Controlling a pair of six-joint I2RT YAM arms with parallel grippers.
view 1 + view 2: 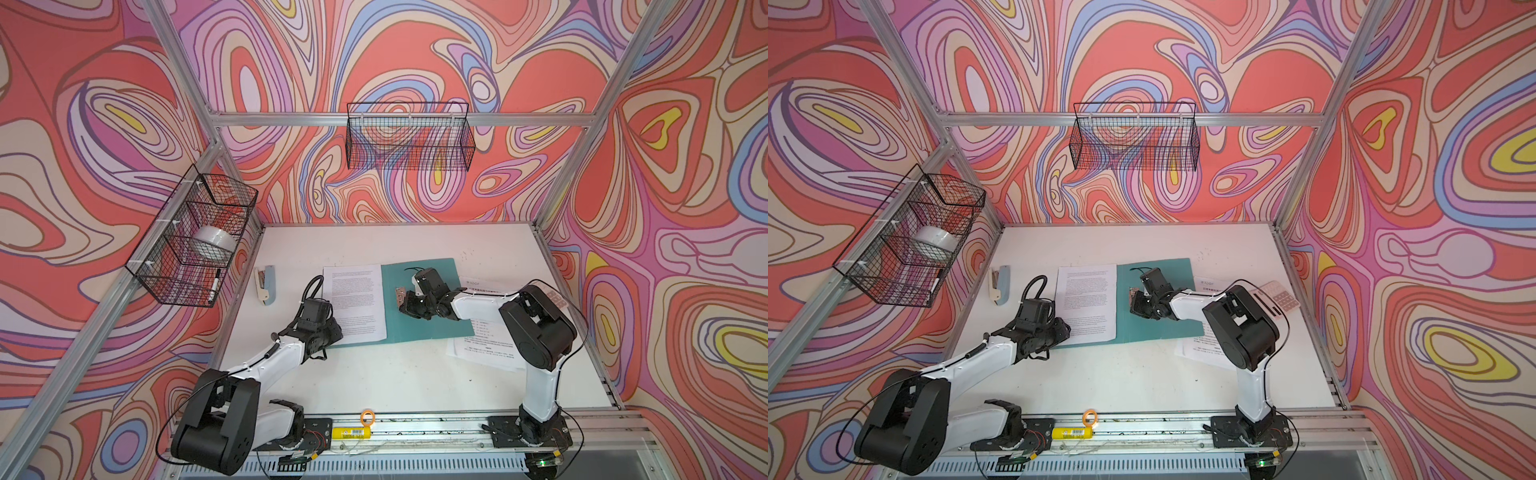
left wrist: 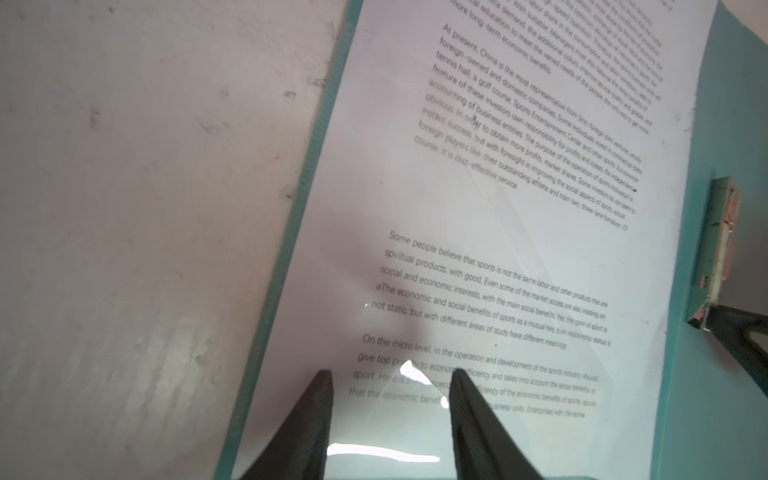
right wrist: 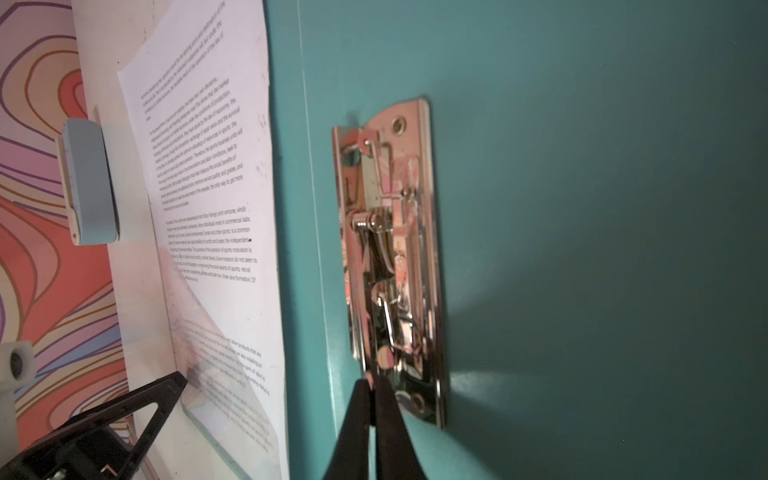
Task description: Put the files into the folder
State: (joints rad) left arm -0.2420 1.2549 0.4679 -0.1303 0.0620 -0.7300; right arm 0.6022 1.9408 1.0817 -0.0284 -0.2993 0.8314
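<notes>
1. Teal folder [image 1: 432, 331] lies opened flat on the white desk [image 1: 395, 382]. One printed sheet [image 1: 353, 299] rests on its left inner half, with a clear film corner [image 3: 208, 332] over the sheet's near end. A metal clip [image 3: 390, 257] is fixed on the right half.
2. Wire basket [image 1: 166, 266] on the left wall holds a white tape roll [image 1: 212, 245] and a marker [image 1: 215, 284]. A second wire basket [image 1: 409, 137] hangs on the back rail.
3. Readable on the sheet in the left wrist view: "At present, China is the most representative", "Some people believe that sports is not the same labor", "On the micro level".
4. Yellow cylinder [image 1: 352, 433] on the front rail carries a barcode label, too small to read.
5. Left end effector [image 2: 390, 372] hangs over the sheet's near end, jaws partway apart, film and paper showing in the gap. No clear grip.
6. Right end effector [image 3: 372, 384] has its jaws pressed together, tips at the near end of the clip. Cannot tell whether any part of the clip is pinched.
7. More sheets [image 1: 482, 353] lie on the desk just right of the folder, partly under the right arm.
8. Stapler [image 1: 266, 282] sits left of the folder, apart from it. A calculator [image 1: 1281, 297] lies at the far right.
</notes>
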